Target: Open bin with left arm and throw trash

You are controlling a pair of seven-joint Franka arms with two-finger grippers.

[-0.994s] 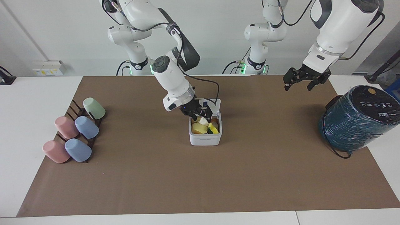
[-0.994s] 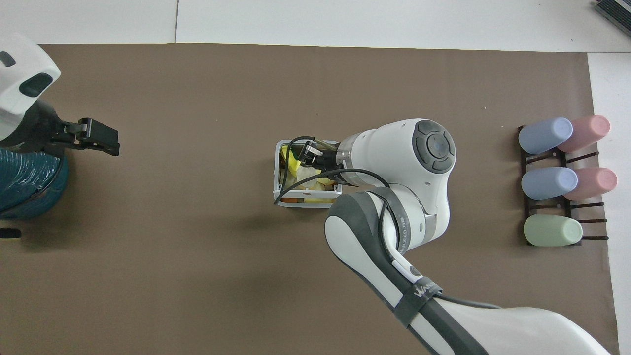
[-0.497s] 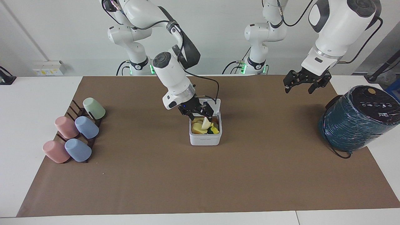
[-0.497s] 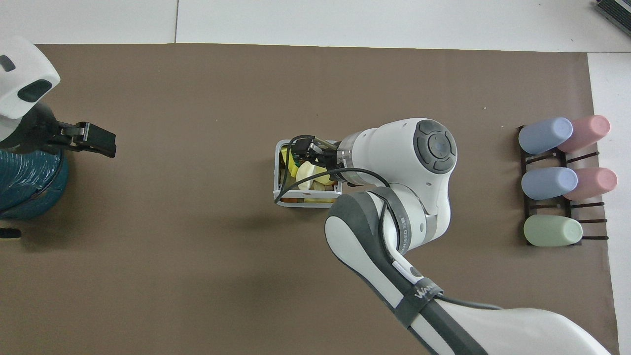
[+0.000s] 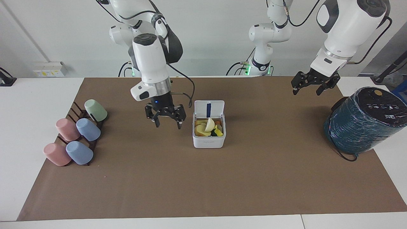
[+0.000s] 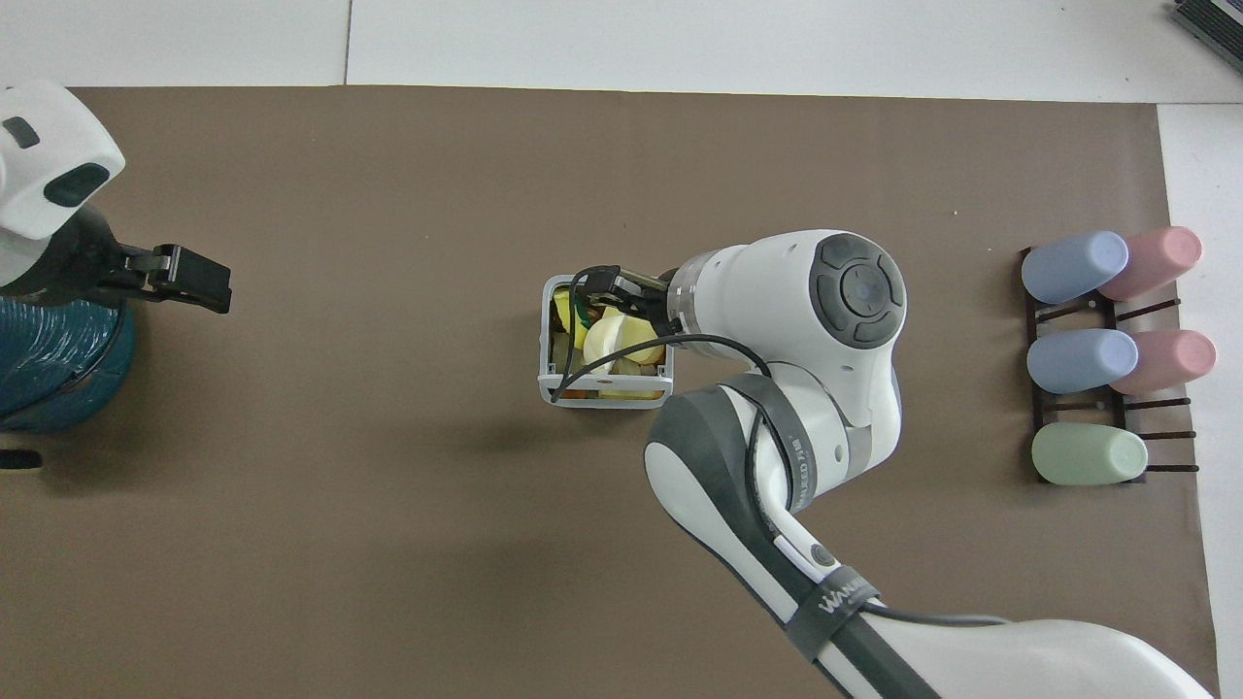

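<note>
The white bin [image 5: 209,141] stands mid-table with its lid [image 5: 209,109] hinged upright and open. In it lies trash: a cream-white piece [image 5: 209,124] on top, a yellow-and-orange wedge [image 5: 200,129] and a bright yellow piece [image 5: 218,131]. My right gripper [image 5: 165,122] is open and empty, hanging over the mat beside the bin, toward the right arm's end. My left gripper [image 5: 306,90] is open and empty, up in the air over the mat near the teal cylinder. In the overhead view the bin [image 6: 602,400] is partly covered by the right arm's hand; the left gripper [image 6: 199,280] shows too.
A big dark teal wrapped cylinder [image 5: 365,122] stands at the left arm's end, also in the overhead view [image 6: 49,364]. A dark rack with several pastel cups [image 5: 78,135] lies at the right arm's end, also in the overhead view [image 6: 1107,354]. Brown mat [image 5: 203,184] covers the table.
My right gripper let go of the cream-white piece in the bin, lifted out and moved away toward the right arm's end. The left gripper shifted slightly.
</note>
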